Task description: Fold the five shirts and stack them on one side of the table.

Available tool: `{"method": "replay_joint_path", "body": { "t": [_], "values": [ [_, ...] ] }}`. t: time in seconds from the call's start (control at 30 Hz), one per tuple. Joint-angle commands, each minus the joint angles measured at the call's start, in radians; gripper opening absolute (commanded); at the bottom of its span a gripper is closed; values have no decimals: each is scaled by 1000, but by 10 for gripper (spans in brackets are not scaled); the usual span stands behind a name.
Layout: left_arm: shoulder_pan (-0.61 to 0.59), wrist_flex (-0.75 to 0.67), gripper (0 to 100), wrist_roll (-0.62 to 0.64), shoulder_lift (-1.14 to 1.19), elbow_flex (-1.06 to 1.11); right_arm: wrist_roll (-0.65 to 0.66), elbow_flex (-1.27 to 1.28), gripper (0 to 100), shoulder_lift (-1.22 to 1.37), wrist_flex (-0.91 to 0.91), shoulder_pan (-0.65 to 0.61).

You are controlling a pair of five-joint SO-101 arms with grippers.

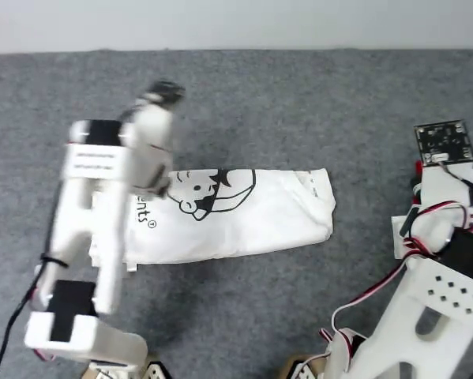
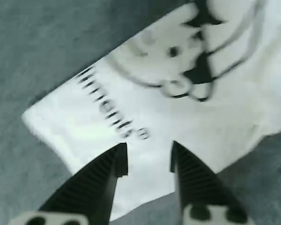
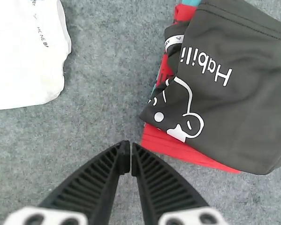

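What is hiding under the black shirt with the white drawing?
A folded red shirt pokes out from under the black shirt. The black shirt covers most of it, so whether more shirts lie beneath cannot be seen.

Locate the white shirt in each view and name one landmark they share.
High view: white shirt lies folded mid-table, one end behind the left arm.
Left wrist view: it lies just beyond the left gripper, print up.
Right wrist view: it lies off to one side of the right gripper, the black shirt to the other.
Shared landmark: the grey table.
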Motion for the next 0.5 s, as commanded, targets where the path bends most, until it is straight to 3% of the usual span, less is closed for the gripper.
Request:
{"method": "replay_joint_path", "body": {
  "t": [0.0,0.13,0.33,0.47],
  "values": [
    [-176,9,222,-3,-49,-35,-2,-8,13,-28,-5,10],
    [-262,2,269,-5,-40,-21,-2,-8,13,-27,-5,10],
    [-298,-6,276,-3,126,-16,-3,-8,13,-27,-7,10],
    [-310,-83,276,-3,229,-16,-3,-8,13,-27,-7,10]
  ]
}}
